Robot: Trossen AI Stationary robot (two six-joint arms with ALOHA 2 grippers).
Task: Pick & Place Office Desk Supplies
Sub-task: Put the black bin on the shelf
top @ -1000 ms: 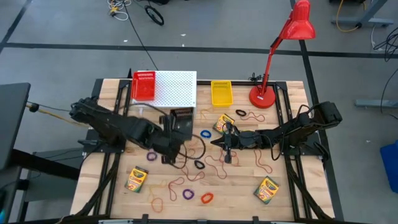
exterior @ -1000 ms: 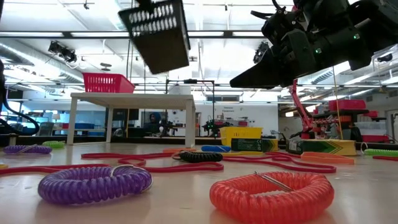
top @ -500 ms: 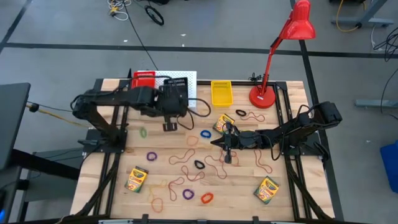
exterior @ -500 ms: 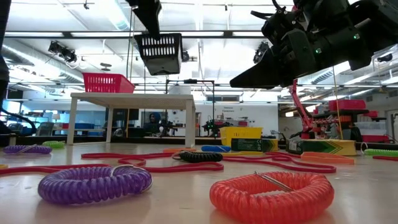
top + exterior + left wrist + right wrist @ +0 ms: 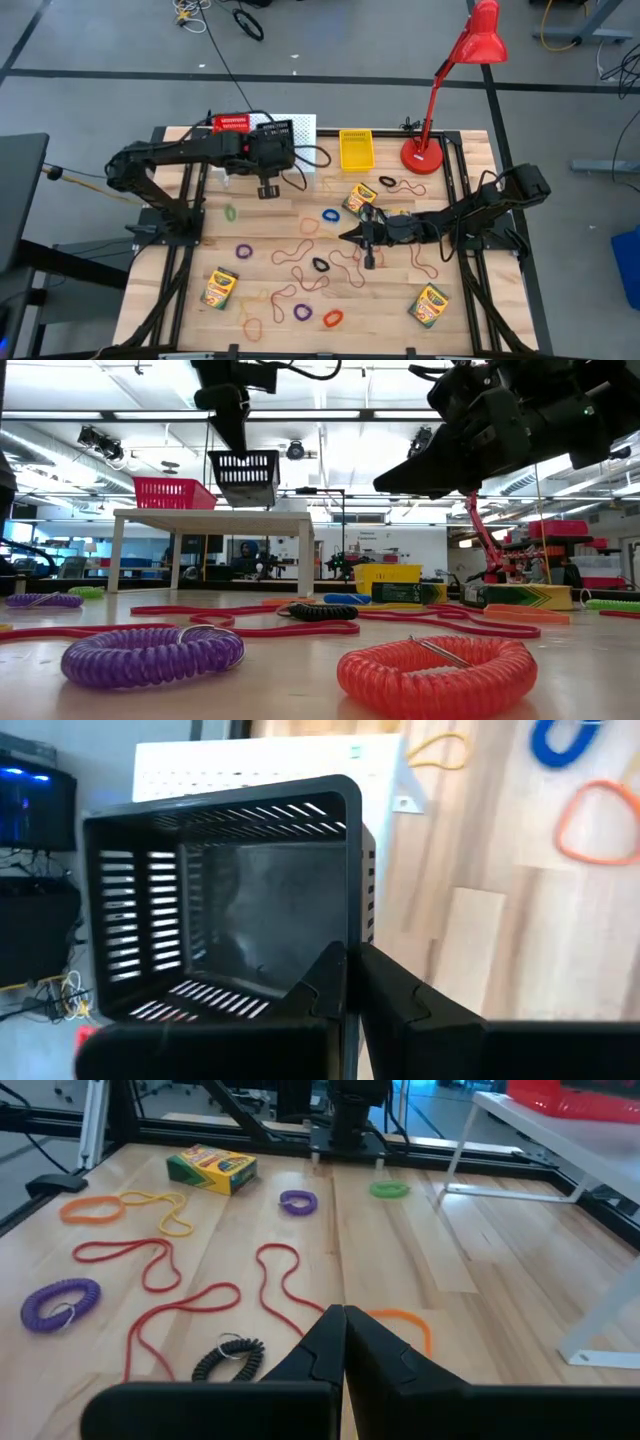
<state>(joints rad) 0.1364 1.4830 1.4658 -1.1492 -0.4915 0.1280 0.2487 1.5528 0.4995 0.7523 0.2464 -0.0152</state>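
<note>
Left tool: clamped on black basket wall, carried above white stand. Right tool: closed, empty. Risk: thin-wall grip may slip; basket may be dropped.

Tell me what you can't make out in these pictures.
- Black basket: its far side is hidden by its own walls in the left wrist view.
- Red basket: mostly covered by the left arm in the high view; contents unseen.
- Crayon box: label print too small to read, right wrist view.
- Lamp: only a sliver shows behind the right arm, low view.
</note>
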